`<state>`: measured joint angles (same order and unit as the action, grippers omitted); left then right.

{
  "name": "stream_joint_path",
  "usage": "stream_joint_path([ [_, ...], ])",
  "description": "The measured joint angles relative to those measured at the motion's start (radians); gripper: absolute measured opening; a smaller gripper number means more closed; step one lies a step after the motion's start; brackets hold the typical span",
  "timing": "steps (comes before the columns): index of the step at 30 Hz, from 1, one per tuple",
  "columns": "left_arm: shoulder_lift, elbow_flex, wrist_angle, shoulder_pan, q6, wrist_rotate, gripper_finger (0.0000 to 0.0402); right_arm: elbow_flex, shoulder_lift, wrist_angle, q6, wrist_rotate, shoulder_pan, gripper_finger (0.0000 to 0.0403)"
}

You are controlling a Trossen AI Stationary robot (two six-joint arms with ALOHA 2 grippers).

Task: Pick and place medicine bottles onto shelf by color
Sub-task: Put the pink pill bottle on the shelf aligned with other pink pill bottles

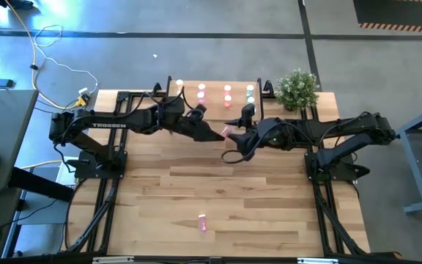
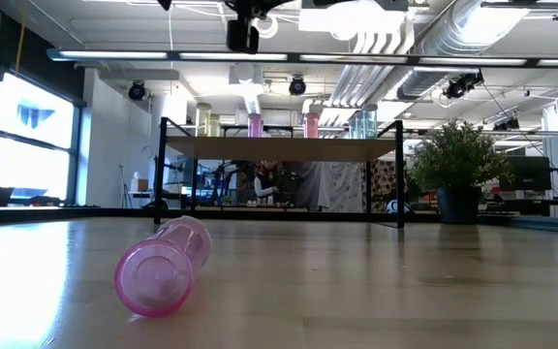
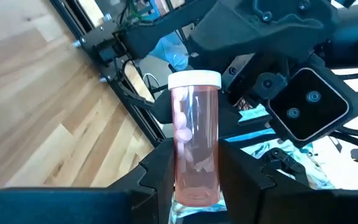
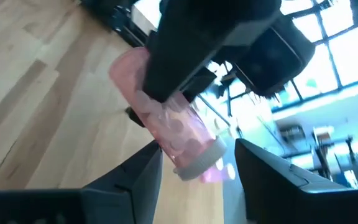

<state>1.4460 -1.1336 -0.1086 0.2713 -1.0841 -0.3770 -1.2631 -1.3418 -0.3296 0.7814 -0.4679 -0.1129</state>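
A wood-plank table (image 1: 226, 191) stands on grey floor; the shelf (image 1: 215, 95) at its far edge carries yellow, pink and pale green bottles, with a potted plant (image 1: 297, 89) beside it. One pink bottle (image 1: 203, 223) lies near the front edge. The left pincer (image 3: 196, 171) clamps a pink pill bottle (image 3: 195, 140) mid-table; the right pincer (image 4: 197, 163) stands spread around its capped end.

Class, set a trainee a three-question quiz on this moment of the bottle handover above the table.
1. True or false: the left gripper is shut on the pink bottle.
2. The right gripper has its fingers: A) open around the bottle's cap end; B) shut on the shelf.
3. Where is the other pink bottle?

Key: 1 true. 2 A. 3 Lying on its side on the table, near its front edge.
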Motion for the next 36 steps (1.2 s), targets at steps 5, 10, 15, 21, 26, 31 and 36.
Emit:
stream_joint_path([
  [5, 0.0, 0.0, -0.001, 0.023, 0.056, 0.026, 0.0099, 0.0, 0.011, -0.017, -0.047, -0.074, 0.006, 0.0195],
  [10, 0.0, 0.0, -0.026, 0.052, 0.127, 0.032, 0.0099, 0.0, 0.014, -0.057, -0.128, -0.175, 0.045, 0.0195],
  [15, 0.0, 0.0, -0.026, 0.075, 0.209, 0.065, 0.0099, 0.0, 0.014, -0.089, -0.259, -0.185, 0.115, 0.0195],
  [21, 0.0, 0.0, -0.025, 0.107, 0.336, 0.109, 0.0099, 0.0, 0.016, -0.109, -0.453, -0.146, 0.207, 0.0195],
  [26, 0.0, 0.0, -0.025, 0.139, 0.45, 0.122, 0.0099, 0.0, 0.032, -0.108, -0.633, -0.053, 0.274, 0.0195],
  [31, 0.0, 0.0, -0.025, 0.163, 0.558, 0.125, 0.0099, 0.0, 0.07, -0.1, -0.813, 0.029, 0.318, 0.0195],
  [36, 0.0, 0.0, -0.025, 0.173, 0.672, 0.152, 0.0099, 0.0, 0.117, -0.033, -0.971, 0.192, 0.353, 0.0195],
])
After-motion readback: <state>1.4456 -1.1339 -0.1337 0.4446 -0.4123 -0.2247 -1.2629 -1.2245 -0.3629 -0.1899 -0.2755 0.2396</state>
